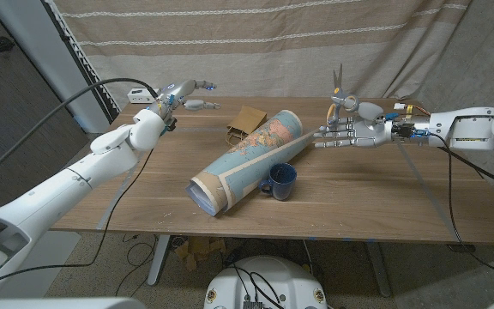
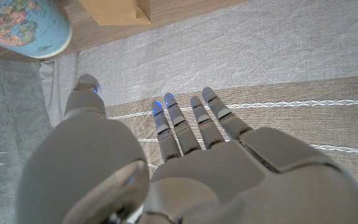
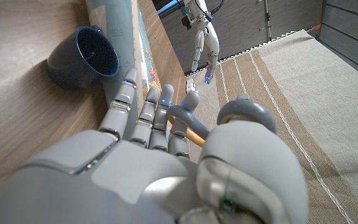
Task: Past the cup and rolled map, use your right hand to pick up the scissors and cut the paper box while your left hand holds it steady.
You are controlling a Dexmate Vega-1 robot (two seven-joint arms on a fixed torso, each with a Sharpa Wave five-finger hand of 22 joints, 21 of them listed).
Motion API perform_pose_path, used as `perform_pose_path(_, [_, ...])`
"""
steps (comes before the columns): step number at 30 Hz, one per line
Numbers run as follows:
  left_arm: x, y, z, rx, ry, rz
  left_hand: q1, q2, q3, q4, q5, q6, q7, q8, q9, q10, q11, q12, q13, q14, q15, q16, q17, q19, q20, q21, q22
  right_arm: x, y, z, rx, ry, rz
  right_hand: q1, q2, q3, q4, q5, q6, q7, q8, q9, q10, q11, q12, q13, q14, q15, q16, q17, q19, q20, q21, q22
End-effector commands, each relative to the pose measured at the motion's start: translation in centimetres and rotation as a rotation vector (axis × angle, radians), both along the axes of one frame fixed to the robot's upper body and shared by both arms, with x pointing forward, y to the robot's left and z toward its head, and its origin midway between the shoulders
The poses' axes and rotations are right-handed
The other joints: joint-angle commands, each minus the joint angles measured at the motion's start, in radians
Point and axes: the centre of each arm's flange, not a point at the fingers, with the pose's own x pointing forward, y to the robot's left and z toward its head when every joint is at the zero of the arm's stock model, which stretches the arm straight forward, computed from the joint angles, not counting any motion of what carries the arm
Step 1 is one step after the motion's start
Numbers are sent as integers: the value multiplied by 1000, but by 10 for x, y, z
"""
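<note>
My right hand (image 1: 348,131) holds the grey-handled scissors (image 1: 340,93) above the table's right side, blades pointing up. The handle loops (image 3: 238,115) sit around its thumb and a finger in the right wrist view. The brown paper box (image 1: 245,124) lies at the table's far middle, behind the rolled map (image 1: 249,161), which lies slantwise across the middle. A dark blue cup (image 1: 280,181) stands against the map's near side. My left hand (image 1: 184,93) hovers over the far left corner, fingers spread, holding nothing. Its own view shows the hand (image 2: 191,155), the box's edge (image 2: 117,9) and the map's end (image 2: 23,25).
A striped beige curtain (image 1: 256,43) hangs close behind the wooden table (image 1: 376,206). A black cable (image 1: 118,81) runs off the far left corner. The right wrist view shows the cup (image 3: 82,56), the map (image 3: 132,43) and my left hand (image 3: 201,37) beyond them.
</note>
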Motion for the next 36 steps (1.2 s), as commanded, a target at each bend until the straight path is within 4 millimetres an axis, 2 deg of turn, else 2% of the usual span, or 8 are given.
perform_pose_path(1, [6,-2,-9,138,-40,78,14,-2,1,-9,10,3,-6,2,3,-2,-6,4,0,-4,-171,1,1,-1,-90,-5,-1,1,4,1,3,0,-5,-7,1,3,-2,-2,0,42,5,3,7,1,-3,2,1,1,-3,0,10,0,2,3])
perform_pose_path(28, [20,-16,-28,296,-120,151,33,1,3,-12,22,3,-17,4,3,5,-16,11,0,-9,-173,6,1,10,-95,-15,-1,9,9,7,9,-11,-16,-7,2,5,-3,-3,-2,44,5,2,6,2,-11,5,0,6,-5,-7,10,0,1,2])
perform_pose_path(36, [24,-21,-33,336,-129,151,41,0,3,-12,28,0,-18,4,3,-16,-17,5,0,-25,-173,4,1,11,-97,-23,-1,10,8,8,10,-14,-24,-7,3,6,-3,-3,-2,43,6,2,7,3,-13,5,0,6,-6,-9,10,0,1,2])
